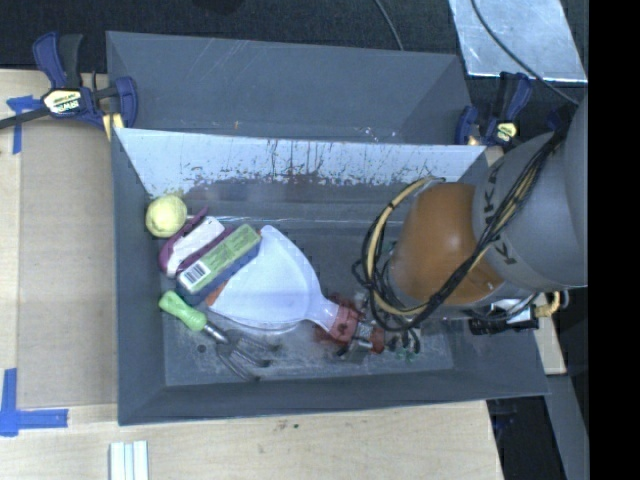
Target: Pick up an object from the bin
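The white scoop lies in the left half of the grey bin, its wide mouth turned left and its narrow neck pointing right. The arm comes in from the scoop's right, its orange cover bulging just beyond the neck, with black and yellow cables looped along the side of the cover that faces the scoop. The hand is down low under that cover, just right of the neck's tip. Whether it is released or clenched cannot be told, since the cover and cables hide most of it. A small red piece (its exact kind is hard to make out) sits right at the tip of the neck, touching or nearly touching it, between the scoop and the hand. It is the thing nearest the hand. A green box with a barcode label leans on the scoop's upper left edge, and a white and pink packet lies just beyond the box. A yellow ball rests further up and left of the scoop. A green-handled fork lies just beside the scoop's lower left rim.
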Available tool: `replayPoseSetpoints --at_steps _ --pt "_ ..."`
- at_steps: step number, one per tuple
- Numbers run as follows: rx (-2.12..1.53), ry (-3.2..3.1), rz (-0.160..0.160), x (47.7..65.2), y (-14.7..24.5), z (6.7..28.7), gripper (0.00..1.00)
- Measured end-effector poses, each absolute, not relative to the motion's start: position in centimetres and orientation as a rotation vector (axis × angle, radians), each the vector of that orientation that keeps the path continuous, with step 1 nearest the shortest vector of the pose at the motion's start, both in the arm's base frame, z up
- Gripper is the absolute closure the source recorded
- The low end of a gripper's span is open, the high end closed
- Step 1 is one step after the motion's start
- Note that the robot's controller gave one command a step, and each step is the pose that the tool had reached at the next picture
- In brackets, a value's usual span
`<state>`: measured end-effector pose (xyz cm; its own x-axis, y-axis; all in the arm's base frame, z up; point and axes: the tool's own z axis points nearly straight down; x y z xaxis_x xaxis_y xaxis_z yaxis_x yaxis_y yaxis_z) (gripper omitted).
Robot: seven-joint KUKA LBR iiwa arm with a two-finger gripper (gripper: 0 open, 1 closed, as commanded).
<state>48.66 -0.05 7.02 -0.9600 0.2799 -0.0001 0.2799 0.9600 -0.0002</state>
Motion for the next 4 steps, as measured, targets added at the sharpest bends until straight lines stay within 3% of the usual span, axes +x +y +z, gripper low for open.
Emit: replayPoseSetpoints --at_steps 1,3,4 --pt "0.443 3.110 0.000 48.6 0.0 7.7 1.00" --pt "0.440 3.111 -0.001 48.6 -0.1 12.9 1.00" --pt "0.439 3.109 0.000 48.6 -0.1 14.2 1.00"
